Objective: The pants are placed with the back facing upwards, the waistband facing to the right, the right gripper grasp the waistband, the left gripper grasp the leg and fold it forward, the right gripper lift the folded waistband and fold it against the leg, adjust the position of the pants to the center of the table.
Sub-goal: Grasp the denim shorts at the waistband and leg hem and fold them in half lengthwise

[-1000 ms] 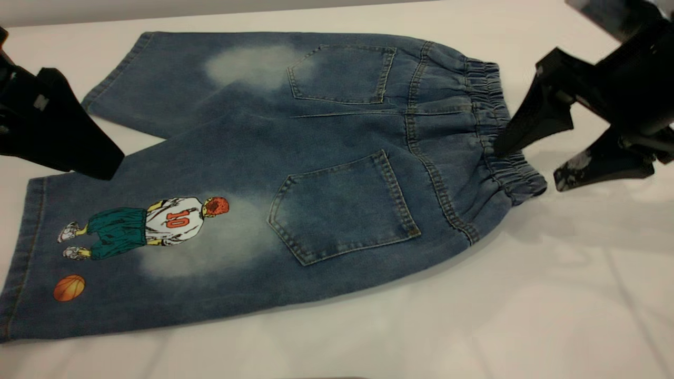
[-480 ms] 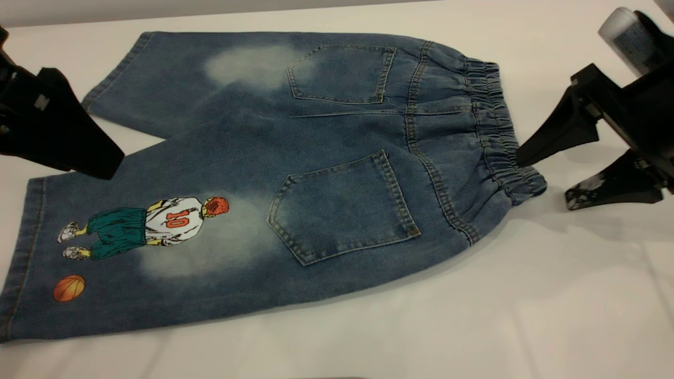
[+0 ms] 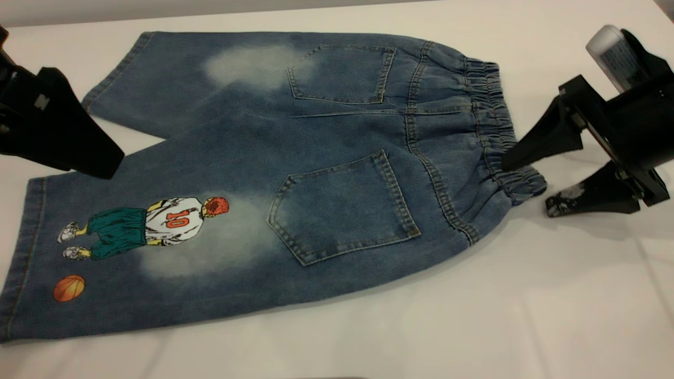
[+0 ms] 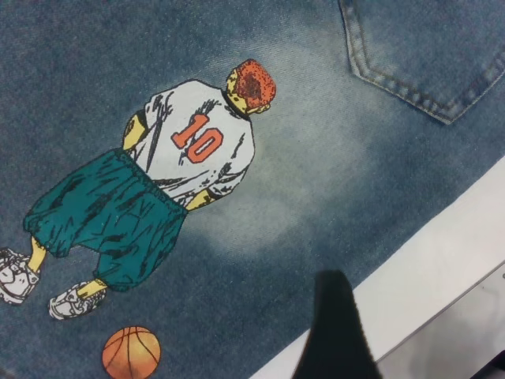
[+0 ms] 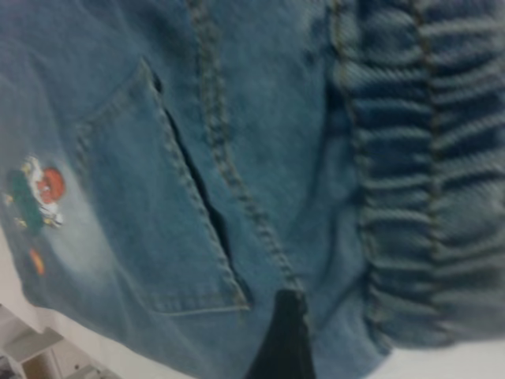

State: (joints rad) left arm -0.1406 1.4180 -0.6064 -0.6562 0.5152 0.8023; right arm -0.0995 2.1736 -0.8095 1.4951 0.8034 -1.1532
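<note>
Right pincer [image 3: 526, 181] at the right edge, fingers spread wide apart and pointing left; far finger [image 3: 537, 145] plain black, near finger [image 3: 584, 197] scuffed white at the tip, silver-white cylinder [image 3: 608, 52] on its body. Left pincer [image 3: 63, 139] at the far left, all black, wedge tip angled down and right.
</note>
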